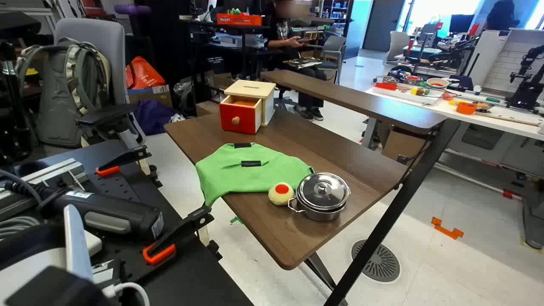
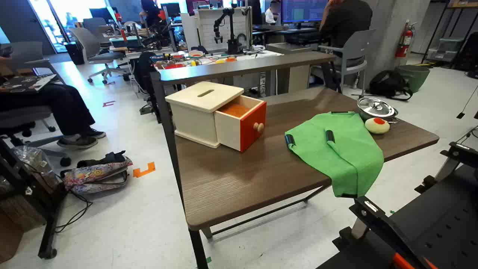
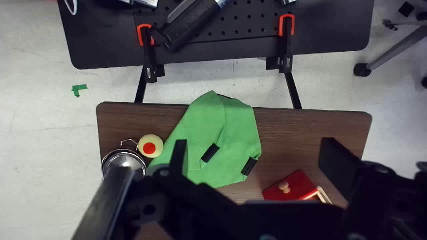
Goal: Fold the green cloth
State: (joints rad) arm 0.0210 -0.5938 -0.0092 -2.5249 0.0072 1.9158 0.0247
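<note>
The cloth (image 3: 200,120) shows past the gripper (image 3: 254,142), whose fingers (image 3: 180,153) are spread wide in the wrist view. It lies rumpled on the table (image 3: 290,133), a crease running from a black patch (image 3: 210,152) near its middle, one end hanging over the edge toward a black bench (image 3: 103,50). In that view a yellow ball (image 3: 150,146) sits just beside the cloth's left edge, with a lidded pot (image 3: 124,160) farther left; to the right is a red-fronted drawer (image 3: 297,181). Both exterior views show it standing partway out of a box (image 2: 192,121), and a raised shelf (image 1: 361,101) along the table's far side.
</note>
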